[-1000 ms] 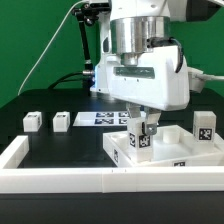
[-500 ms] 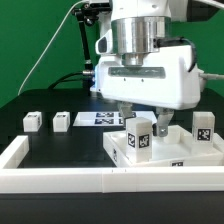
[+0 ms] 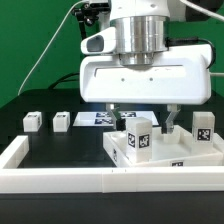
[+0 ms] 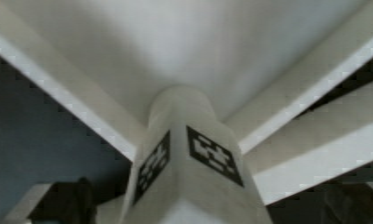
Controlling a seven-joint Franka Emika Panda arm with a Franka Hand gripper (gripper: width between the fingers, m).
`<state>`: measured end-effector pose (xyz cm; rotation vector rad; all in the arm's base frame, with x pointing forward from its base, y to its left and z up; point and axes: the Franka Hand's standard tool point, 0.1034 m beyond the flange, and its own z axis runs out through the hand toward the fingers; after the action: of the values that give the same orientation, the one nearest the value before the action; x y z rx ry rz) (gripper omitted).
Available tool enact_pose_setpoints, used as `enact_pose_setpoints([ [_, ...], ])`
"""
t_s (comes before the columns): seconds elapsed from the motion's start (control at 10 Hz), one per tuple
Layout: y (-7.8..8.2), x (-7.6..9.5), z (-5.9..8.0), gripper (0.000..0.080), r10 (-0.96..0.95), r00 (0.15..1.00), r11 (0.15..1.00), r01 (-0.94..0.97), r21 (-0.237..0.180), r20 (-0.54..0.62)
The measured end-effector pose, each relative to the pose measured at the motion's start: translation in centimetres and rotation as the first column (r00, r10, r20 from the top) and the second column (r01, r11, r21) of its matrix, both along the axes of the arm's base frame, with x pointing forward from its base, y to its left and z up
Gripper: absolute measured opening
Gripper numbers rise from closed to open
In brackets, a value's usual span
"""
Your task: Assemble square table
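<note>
The white square tabletop slab [image 3: 192,152] lies at the front on the exterior view's right. A tagged white leg [image 3: 138,136] stands upright on the slab near its left corner. My gripper [image 3: 145,121] hangs just above the leg. Its fingers [image 3: 172,120] are spread wide to either side of the leg's top and do not touch it, so it is open. In the wrist view the same leg [image 4: 186,150] fills the centre, seen from above, with the slab's raised edges [image 4: 67,70] running out around it.
Two loose legs [image 3: 33,121] [image 3: 62,121] stand on the black table at the exterior view's left, and another leg [image 3: 205,127] stands on the slab at the right. The marker board [image 3: 100,119] lies behind. The low white border wall [image 3: 60,179] runs along the front.
My gripper was shut on the leg and has let it go. The fingers have spread apart and the hand has turned, while the leg stays standing on the slab.
</note>
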<state>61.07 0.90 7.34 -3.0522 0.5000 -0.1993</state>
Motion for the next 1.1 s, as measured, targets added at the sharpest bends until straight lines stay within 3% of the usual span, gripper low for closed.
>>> enact_pose_setpoints([
  [0.5, 0.03, 0.01, 0.02, 0.0649, 0.402, 0.916, 0.914, -0.401, -0.067, -0.011],
  [0.8, -0.24, 0.04, -0.05, 0.0649, 0.561, 0.827, 0.821, -0.560, -0.115, -0.021],
  [1.0, -0.39, 0.03, -0.06, 0.0614, 0.588, 0.808, 0.801, -0.586, -0.120, -0.026],
  [1.1, -0.40, 0.03, -0.07, 0.0446, 0.587, 0.809, 0.801, -0.586, -0.120, -0.027],
])
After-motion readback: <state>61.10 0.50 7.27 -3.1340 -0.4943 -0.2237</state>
